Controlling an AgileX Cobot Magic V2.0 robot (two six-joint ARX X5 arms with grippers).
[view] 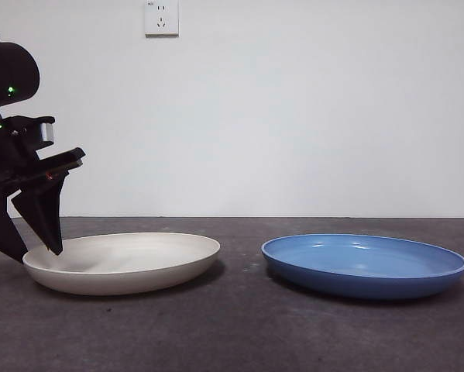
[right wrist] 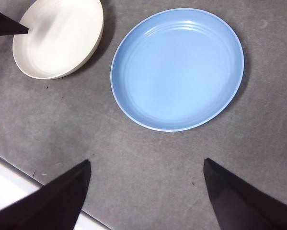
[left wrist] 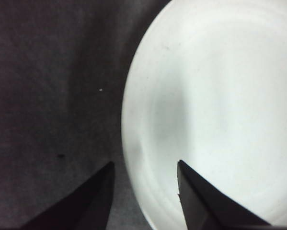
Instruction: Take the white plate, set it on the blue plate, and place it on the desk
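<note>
The white plate (view: 123, 262) lies on the desk (view: 239, 333) at the left. The blue plate (view: 363, 265) lies to its right, apart from it. My left gripper (view: 36, 249) is open and straddles the white plate's left rim, one jaw inside the plate and one outside. In the left wrist view the left gripper (left wrist: 145, 167) has the white plate's (left wrist: 215, 110) rim between its jaws. My right gripper (right wrist: 145, 165) is open and empty, high above the desk (right wrist: 148, 158), looking down on the blue plate (right wrist: 177, 69) and the white plate (right wrist: 59, 38).
A white wall with a socket (view: 161, 17) stands behind the desk. The desk's edge (right wrist: 18, 170) shows near the right gripper. The left gripper's tip (right wrist: 4, 24) shows at the white plate in the right wrist view.
</note>
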